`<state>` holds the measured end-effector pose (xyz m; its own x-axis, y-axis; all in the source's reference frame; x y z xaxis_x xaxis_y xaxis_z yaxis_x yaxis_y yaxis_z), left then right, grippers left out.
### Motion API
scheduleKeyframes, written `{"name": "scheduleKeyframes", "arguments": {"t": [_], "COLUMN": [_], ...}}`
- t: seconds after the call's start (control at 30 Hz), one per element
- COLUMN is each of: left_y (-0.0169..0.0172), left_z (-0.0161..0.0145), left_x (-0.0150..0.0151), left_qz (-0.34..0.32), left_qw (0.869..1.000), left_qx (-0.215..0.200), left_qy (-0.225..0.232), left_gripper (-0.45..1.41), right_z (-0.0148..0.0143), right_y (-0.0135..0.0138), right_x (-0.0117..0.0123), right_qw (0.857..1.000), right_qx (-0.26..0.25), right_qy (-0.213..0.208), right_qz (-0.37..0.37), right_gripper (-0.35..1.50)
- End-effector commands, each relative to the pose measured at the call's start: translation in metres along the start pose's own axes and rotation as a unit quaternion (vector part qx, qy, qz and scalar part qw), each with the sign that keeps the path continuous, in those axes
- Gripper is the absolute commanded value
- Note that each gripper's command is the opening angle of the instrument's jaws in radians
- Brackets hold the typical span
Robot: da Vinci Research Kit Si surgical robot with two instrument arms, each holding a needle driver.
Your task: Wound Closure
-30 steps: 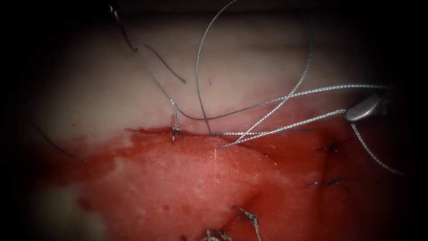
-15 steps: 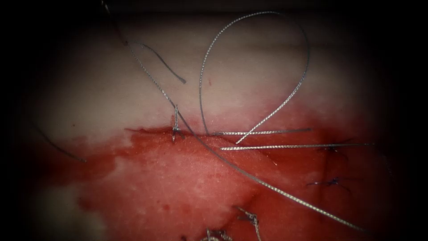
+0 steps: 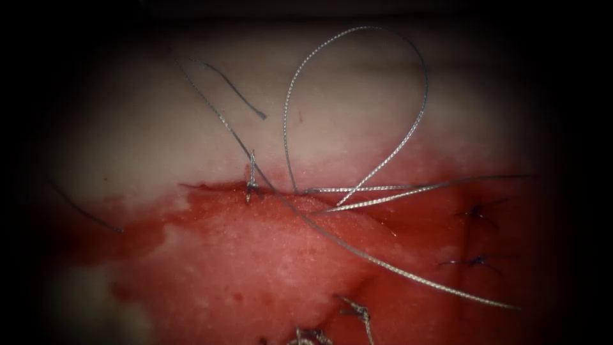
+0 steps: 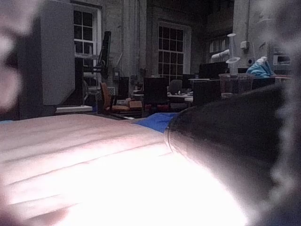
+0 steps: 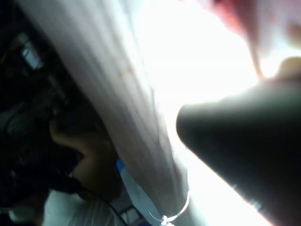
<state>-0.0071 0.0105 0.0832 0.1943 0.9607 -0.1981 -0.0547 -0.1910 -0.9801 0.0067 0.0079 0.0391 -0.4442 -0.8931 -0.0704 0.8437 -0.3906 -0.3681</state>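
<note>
A grey braided suture thread (image 3: 418, 96) rises from the pale, red-stained pork-belly tissue (image 3: 357, 128) in one tall loop, up and to the right of a small knotted grey stitch (image 3: 252, 185) that sits on the thin dark cut (image 3: 211, 186). The loop's two legs come down just right of that stitch, where they cross two near-level strands lying along the cut. A further long strand runs from up-left of the stitch, passes close by its right side and slants away down-right over the wet red fluid (image 3: 268, 255), fading into shadow. A short curved cut end of thread (image 3: 236, 89) lies above the stitch, and another loose grey end (image 3: 86, 214) well to its left. Far right of the stitch are two dark blue stitches (image 3: 476, 211); below and right of it, knotted grey thread ends (image 3: 357, 313) run off the edge.

The left wrist view shows the dark, blurred left tool (image 4: 225, 141) over glaring tissue, the right wrist view the dark right tool (image 5: 244, 150); what either grips cannot be told. The needle cannot be made out.
</note>
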Motion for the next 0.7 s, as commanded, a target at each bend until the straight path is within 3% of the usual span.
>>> {"name": "scheduleKeyframes", "arguments": {"t": [0.03,0.1,0.2,0.3,0.33,0.4,0.6,0.7], "left_y": [0.0009,0.0013,0.0018,0.0023,0.0026,0.0031,0.0037,0.0038], "left_z": [0.0002,0.0003,0.0004,0.0007,0.0008,0.0007,0.0003,0.0001], "left_x": [0.0016,0.0015,0.0013,0.0010,0.0008,0.0005,0.0005,0.0007], "left_qz": [0.004,0.001,-0.001,-0.006,-0.008,-0.011,-0.018,-0.020], "left_qw": [1.000,0.999,0.996,0.993,0.991,0.988,0.984,0.983], "left_qx": [-0.012,-0.041,-0.080,-0.107,-0.122,-0.138,-0.159,-0.160], "left_qy": [-0.004,-0.012,-0.030,-0.047,-0.052,-0.066,-0.083,-0.084], "left_gripper": [-0.45,-0.45,-0.45,-0.45,-0.45,-0.45,-0.45,-0.45], "right_z": [-0.0022,-0.0029,-0.0027,-0.0018,-0.0011,-0.0001,0.0012,0.0009], "right_y": [0.0022,0.0052,0.0087,0.0131,0.0155,0.0178,0.0197,0.0195], "right_x": [-0.0041,-0.0062,-0.0066,-0.0070,-0.0070,-0.0068,-0.0059,-0.0058], "right_qw": [0.998,0.991,0.983,0.962,0.942,0.936,0.913,0.910], "right_qx": [-0.004,-0.004,-0.036,-0.059,-0.051,-0.056,-0.086,-0.094], "right_qy": [-0.003,0.005,-0.015,-0.063,-0.061,-0.045,-0.018,-0.012], "right_qz": [-0.056,-0.135,-0.181,-0.260,-0.327,-0.344,-0.397,-0.404], "right_gripper": [0.17,0.10,0.04,0.36,0.56,0.89,1.13,1.18]}}
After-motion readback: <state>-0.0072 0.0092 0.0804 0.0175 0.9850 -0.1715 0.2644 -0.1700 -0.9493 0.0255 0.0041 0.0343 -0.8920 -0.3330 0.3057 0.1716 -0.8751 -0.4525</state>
